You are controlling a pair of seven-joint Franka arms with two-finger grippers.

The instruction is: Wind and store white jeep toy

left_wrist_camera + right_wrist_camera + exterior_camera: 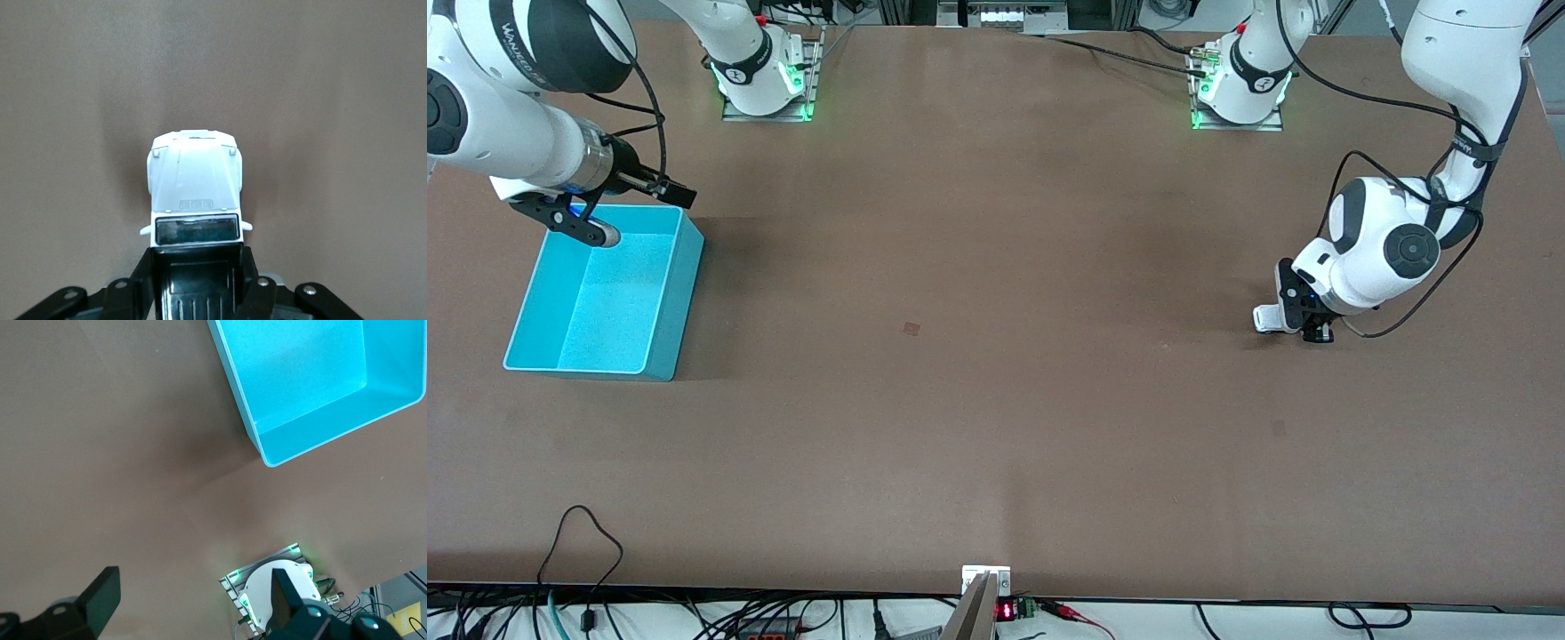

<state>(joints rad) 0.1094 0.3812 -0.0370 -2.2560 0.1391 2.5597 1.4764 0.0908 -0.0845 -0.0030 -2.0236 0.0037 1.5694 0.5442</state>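
Fingers (257,293): black left-gripper fingers clamp the black rear section of the white jeep toy (195,190); the right gripper's dark fingers (100,597) stand wide apart, holding nothing.
Left gripper (1294,322): low at the table, centre right of the front view, toward the left arm's end.
Jeep: smooth moulded white plastic, boxy hood, glossy dark windscreen; fills the lower centre of the left wrist view, wheels hidden, nose pointing away from the fingers.
Right gripper (578,222): hangs over one end of the turquoise bin (671,307), upper left of the front view; this arm waits.
Bin: rectangular, thin-walled, grainy matte floor, empty.
Table (996,356): flat brown matte sheet, faintly scuffed; broad bare stretch between bin and jeep.
Left arm pose: elbow bent high, wrist tilted down toward the table.
Right arm pose: forearm roughly level, reaching in from the frame's edge.
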